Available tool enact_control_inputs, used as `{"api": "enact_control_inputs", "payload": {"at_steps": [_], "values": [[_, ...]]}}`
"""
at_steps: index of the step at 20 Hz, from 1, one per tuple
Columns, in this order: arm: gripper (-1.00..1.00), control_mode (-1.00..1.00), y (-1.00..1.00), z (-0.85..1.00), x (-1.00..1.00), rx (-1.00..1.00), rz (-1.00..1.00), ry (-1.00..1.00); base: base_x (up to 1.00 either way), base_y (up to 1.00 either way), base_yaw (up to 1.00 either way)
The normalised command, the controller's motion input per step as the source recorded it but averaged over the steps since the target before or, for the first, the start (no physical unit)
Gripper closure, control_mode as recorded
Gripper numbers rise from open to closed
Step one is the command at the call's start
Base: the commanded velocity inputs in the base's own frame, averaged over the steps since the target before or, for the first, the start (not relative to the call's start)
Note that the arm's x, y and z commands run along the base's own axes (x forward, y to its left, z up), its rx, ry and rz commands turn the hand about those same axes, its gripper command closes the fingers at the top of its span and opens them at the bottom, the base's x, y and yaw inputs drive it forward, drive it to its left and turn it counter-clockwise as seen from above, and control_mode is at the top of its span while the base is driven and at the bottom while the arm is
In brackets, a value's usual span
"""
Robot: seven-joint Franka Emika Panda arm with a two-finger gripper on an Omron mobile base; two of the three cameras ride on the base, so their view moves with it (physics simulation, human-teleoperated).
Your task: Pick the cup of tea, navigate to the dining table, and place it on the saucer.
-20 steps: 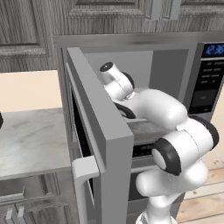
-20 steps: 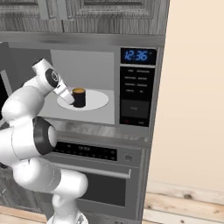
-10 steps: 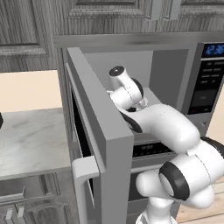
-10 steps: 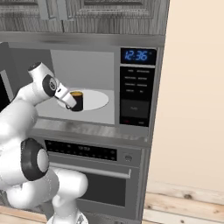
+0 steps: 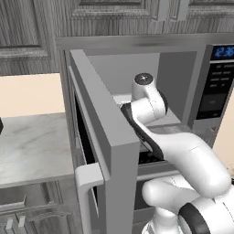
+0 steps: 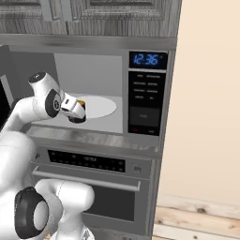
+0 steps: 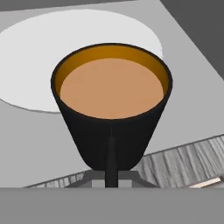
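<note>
Fingers (image 7: 110,168) clamped on the cup of tea (image 7: 112,109), drawing it level out of the microwave (image 6: 140,101), then on to the dining table.

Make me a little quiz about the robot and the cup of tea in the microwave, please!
1. True or false: the cup of tea is full of amber-brown liquid.
2. What shape is the pale turntable plate on the microwave floor?
3. Where is the microwave door? A) closed B) swung open to the left of the opening C) lying on the floor

Key
1. True. In the hand view the brown tea reaches near the rim.
2. Round.
3. B. It stands open in the left base view, with the arm reaching past it. The gripper is shut on the cup at the front of the opening.
</note>
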Motion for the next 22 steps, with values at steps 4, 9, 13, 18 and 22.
{"api": "enact_control_inputs", "payload": {"at_steps": [4,9,13,18,22], "values": [[1.0,-1.0,-0.04,0.38,-0.78,0.0,0.26,-0.01,0.0,0.0,0.0],[1.0,-1.0,-0.01,0.55,-0.88,0.01,0.2,-0.02,0.0,0.0,0.0],[1.0,-1.0,-0.21,0.41,-0.87,0.01,0.11,-0.11,0.0,0.0,0.0],[1.0,-1.0,-0.39,0.35,-0.61,0.08,0.02,-0.18,0.0,0.0,0.0],[1.0,-1.0,-0.27,0.61,-0.42,0.11,0.0,-0.13,0.0,0.0,0.0]]}}
